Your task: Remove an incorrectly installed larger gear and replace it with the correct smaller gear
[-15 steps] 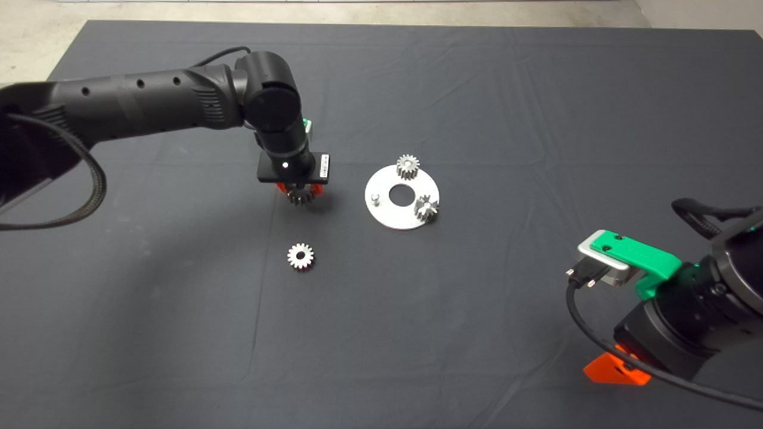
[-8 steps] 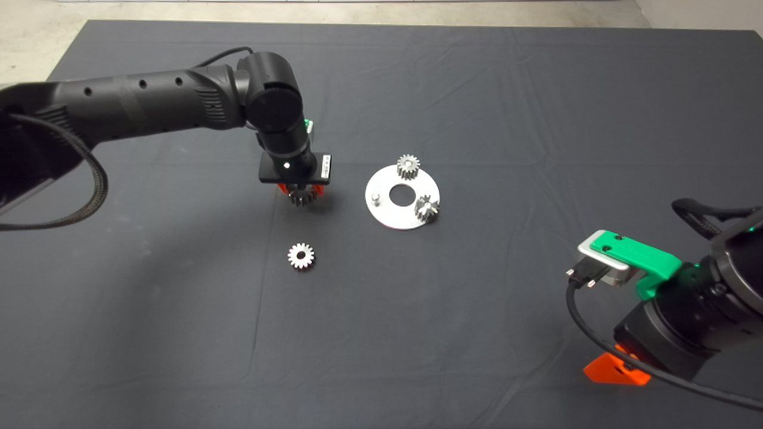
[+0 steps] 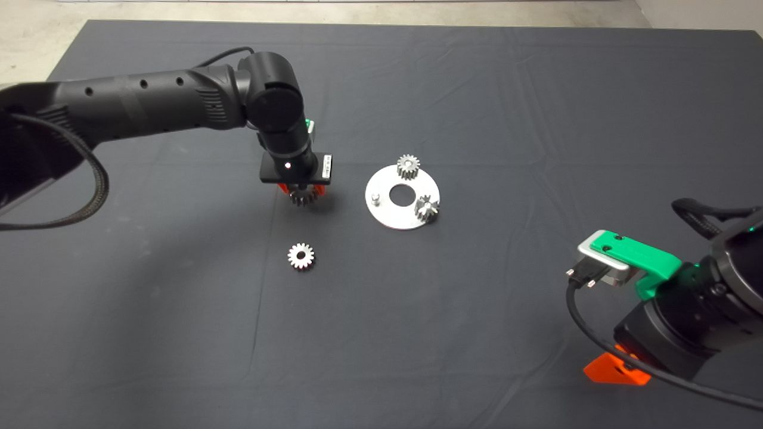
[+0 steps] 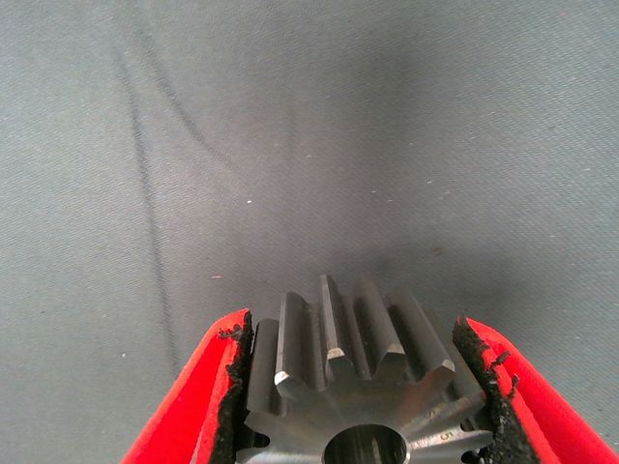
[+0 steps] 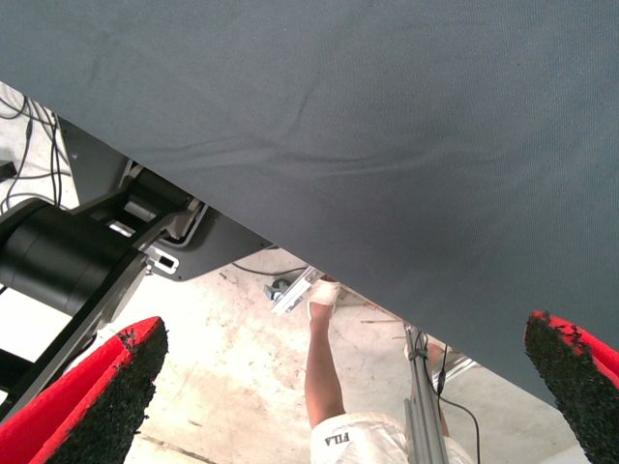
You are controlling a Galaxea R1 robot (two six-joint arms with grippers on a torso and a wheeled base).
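Observation:
My left gripper (image 3: 301, 192) is shut on the larger gear (image 4: 360, 387), a steel spur gear with tall teeth, its red fingers (image 4: 208, 387) pressing on both flanks. It holds the gear low over the mat, left of the round silver plate (image 3: 390, 219). The smaller gear (image 3: 300, 256) lies flat on the mat, nearer the front than the left gripper. On the plate stand two gears, one at its far edge (image 3: 408, 167) and one at its right (image 3: 427, 208). A bare peg (image 3: 375, 197) stands on the plate's left side.
My right gripper (image 3: 614, 369) is parked at the lower right edge, open, with nothing between its fingers (image 5: 106, 396). Its wrist view shows the mat's edge, a black stand and a person's leg (image 5: 324, 367) on the floor beyond.
My left gripper has crept very slightly to the right with the larger gear still in it. The right arm, the plate and the loose gear have not moved.

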